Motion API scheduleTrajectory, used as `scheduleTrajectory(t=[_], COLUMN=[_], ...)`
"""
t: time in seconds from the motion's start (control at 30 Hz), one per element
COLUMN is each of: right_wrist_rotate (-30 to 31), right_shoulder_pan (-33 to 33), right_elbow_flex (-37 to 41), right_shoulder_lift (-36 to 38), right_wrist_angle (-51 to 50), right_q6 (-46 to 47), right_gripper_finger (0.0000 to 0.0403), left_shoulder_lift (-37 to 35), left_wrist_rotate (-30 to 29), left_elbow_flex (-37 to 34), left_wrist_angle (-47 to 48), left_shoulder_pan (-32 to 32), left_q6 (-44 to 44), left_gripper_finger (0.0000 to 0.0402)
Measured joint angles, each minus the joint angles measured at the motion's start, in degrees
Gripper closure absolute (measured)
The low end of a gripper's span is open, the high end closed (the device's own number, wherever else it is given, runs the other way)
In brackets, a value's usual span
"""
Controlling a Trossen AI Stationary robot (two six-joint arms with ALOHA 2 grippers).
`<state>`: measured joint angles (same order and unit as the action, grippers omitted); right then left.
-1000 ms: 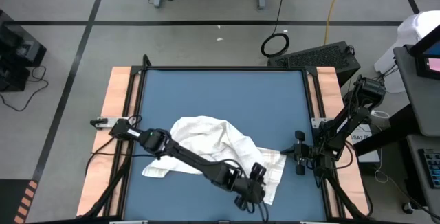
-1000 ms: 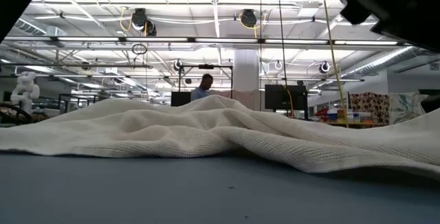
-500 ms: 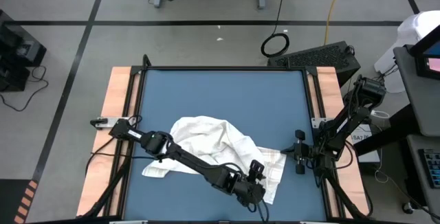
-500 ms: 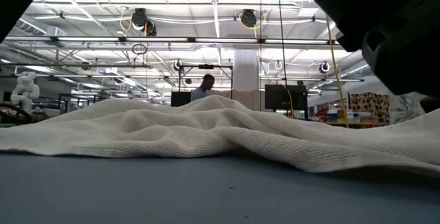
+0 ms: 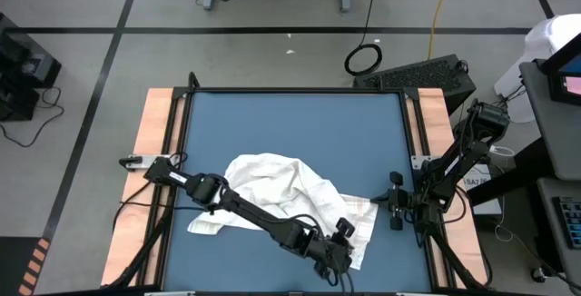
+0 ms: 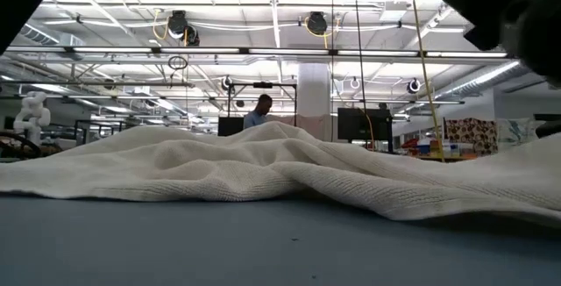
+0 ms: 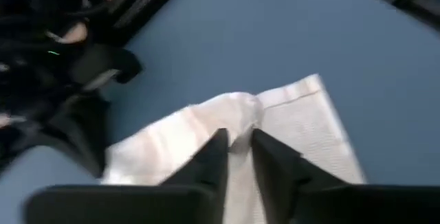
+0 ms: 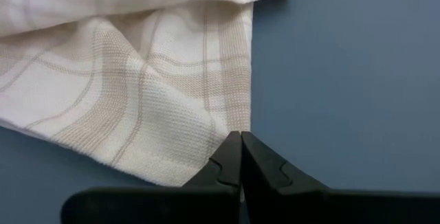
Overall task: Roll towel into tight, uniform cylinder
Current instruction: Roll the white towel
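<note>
White cloth, badly bunched: the towel (image 5: 286, 192) sits crumpled on the near half of the blue mat (image 5: 300, 128), nothing rolled yet.

Our left gripper (image 5: 343, 232) is reached across to the towel's near-right corner. In the left wrist view its fingers (image 7: 210, 162) are almost together and still closing, with a ridge of cloth beyond them, so we read it as not yet holding the towel.

Our right gripper (image 5: 394, 202) waits at the right mat edge, on the towel's right corner. Right wrist view shows its fingers (image 8: 227, 159) pressed together with no gap and the checked corner at their tips. We see a bit of cloth between them, so closed on the towel.

Risks as we judge them:
- Only a thin fold is pinched. A fast pull could slip it out.
- The heap is wadded in the middle. Rolling from here gives a lumpy, tapered roll, not a uniform cylinder. It needs flattening first.
- Dragging one corner alone could skew the whole cloth.
- The left arm lies over the towel and could snag it.
</note>
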<state>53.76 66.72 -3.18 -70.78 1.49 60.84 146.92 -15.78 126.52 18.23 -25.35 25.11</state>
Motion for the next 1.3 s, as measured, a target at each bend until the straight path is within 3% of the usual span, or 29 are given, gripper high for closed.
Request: scheduleTrajectory(t=[0.1,0.37,0.57,0.7,1.0,1.3], right_wrist_rotate=[-0.04,-0.11,-0.14,-0.26,-0.28,-0.68], right_shoulder_pan=[0.00,0.00,0.00,0.02,0.02,0.00], right_elbow_flex=[0.00,-0.02,-0.02,-0.04,-0.04,-0.04], right_shoulder_lift=[0.00,0.00,0.00,0.00,0.00,0.00], right_wrist_angle=[0.03,0.09,0.10,0.13,0.10,0.12], right_q6=[0.00,0.00,0.02,0.00,0.00,0.00], right_gripper_finger=[0.0403,0.0403,0.0403,0.0403,0.0403,0.0403], left_shoulder_lift=[0.58,1.39,1.35,1.26,1.22,1.19], left_wrist_rotate=[2.94,4.88,3.10,2.80,3.07,1.85], left_elbow_flex=[-0.02,-0.02,-0.02,-0.02,-0.02,-0.33], left_wrist_angle=[-2.15,-6.38,-9.68,-9.19,-8.57,-3.05], left_shoulder_pan=[0.10,-1.34,-2.10,-2.11,-2.54,-2.47], left_q6=[-4.77,-11.34,-17.89,-22.06,-24.41,-23.29], left_gripper_finger=[0.0392,0.0389,0.0386,0.0354,0.0225,0.0206])
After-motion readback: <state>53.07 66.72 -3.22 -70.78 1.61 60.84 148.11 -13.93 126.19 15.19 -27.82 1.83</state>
